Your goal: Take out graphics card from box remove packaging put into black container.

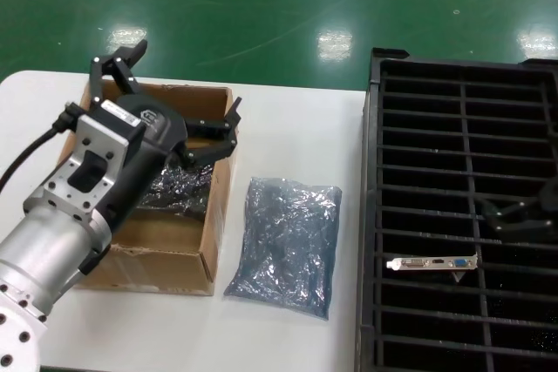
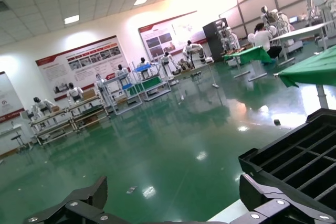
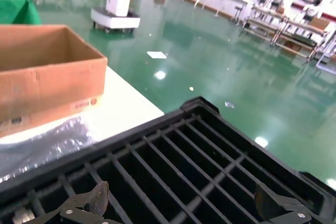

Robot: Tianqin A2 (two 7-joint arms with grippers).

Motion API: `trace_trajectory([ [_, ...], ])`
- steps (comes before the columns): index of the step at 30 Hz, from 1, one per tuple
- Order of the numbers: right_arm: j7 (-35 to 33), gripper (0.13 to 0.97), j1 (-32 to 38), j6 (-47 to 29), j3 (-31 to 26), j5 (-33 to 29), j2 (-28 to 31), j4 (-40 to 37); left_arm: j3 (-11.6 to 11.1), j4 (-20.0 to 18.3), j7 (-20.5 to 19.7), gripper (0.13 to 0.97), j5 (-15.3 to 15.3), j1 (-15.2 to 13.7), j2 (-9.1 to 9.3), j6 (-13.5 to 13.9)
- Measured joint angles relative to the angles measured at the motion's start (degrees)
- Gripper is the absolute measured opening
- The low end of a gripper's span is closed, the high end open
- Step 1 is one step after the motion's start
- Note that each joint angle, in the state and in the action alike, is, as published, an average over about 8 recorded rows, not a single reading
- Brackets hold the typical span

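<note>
The graphics card (image 1: 433, 262) stands in a slot of the black container (image 1: 462, 128), its silver bracket with the blue port facing up. The crinkled grey-blue packaging (image 1: 288, 246) lies flat on the white table between the box (image 1: 166, 259) and the container. My left gripper (image 1: 183, 84) hangs open over the brown cardboard box with nothing between its fingers. My right gripper (image 1: 516, 215) is open and empty above the container's slots, just beyond the card. In the right wrist view the right gripper (image 3: 181, 203) spreads wide over the container's ribs (image 3: 199, 150).
Another shiny bagged item (image 1: 179, 189) lies inside the box, partly under my left arm. The white table (image 1: 296, 137) runs between box and container. Green floor lies beyond the table's far edge. The left wrist view shows the container's corner (image 2: 299, 156).
</note>
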Motion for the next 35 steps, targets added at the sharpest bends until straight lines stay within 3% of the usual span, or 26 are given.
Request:
trace_trajectory([
  [14,-6.73,0.966,-5.9,8.99,1.23,6.01,-5.58,0.84,1.29,3.71,6.96,0.955,-11.41,3.82,-0.7,-7.04],
  [32,-15.37,0.966,-13.51,20.55,2.83,13.74,-12.77,1.93,2.95,8.5,15.91,0.966,-26.12,8.72,-1.6,-16.11],
  [35,-16.09,0.966,-14.14,21.5,2.96,14.39,-13.37,2.01,3.09,8.89,16.65,0.966,-27.34,9.12,-1.67,-16.86],
])
